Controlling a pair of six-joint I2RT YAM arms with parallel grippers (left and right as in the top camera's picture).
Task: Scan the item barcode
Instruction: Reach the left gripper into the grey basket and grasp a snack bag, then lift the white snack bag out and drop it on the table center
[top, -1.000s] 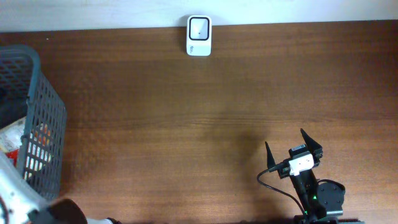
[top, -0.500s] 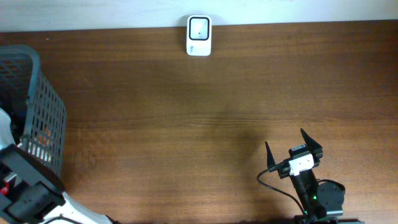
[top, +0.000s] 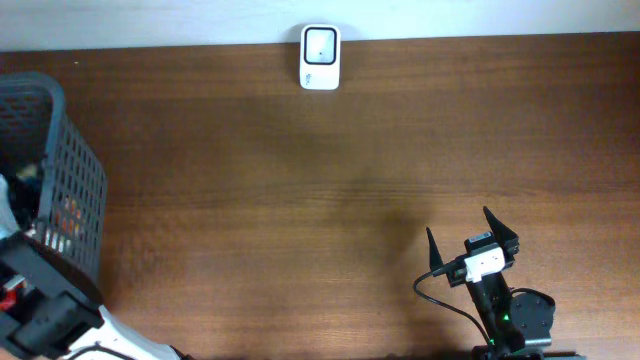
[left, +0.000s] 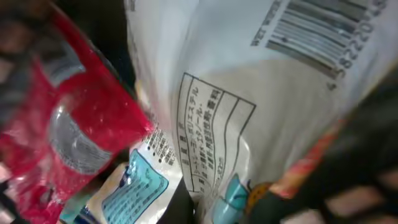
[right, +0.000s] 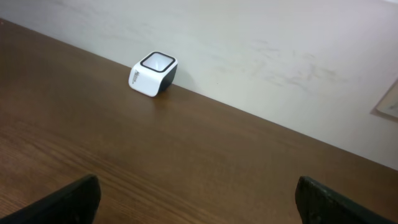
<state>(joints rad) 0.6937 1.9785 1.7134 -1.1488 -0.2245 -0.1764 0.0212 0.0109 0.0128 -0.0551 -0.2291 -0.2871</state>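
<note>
- Though it fills most of the left wrist view, the white packet (left: 249, 112) lies with its long axis running from upper right to lower left; its barcode (left: 317, 31) sits at the upper-right end, facing the camera, with the strip slanting down to the right
- that packet lies among others inside the grey mesh basket (top: 70, 200) at the table's (top: 300, 200) left edge; a red packet (left: 68, 130) lies against its left side and a blue-and-white packet (left: 134, 190) sits under its lower end
- compared with a second ago, the left arm (top: 45, 310) has swung in over the basket's near corner; its black wrist block now covers the spot where only a white link showed; since half a second ago it has barely shifted
- less of the white and orange contents shows through the mesh than a second ago
- the scanner (top: 320, 57) at the far edge and the right arm have not moved
- the left gripper is closed, deep in the basket; its fingers are not clearly seen, so whether it has hold of the white packet cannot be told
- the right gripper (top: 460, 225) rests near the table's front right, jaws spread wide with nothing between them, pointing toward the scanner.
</note>
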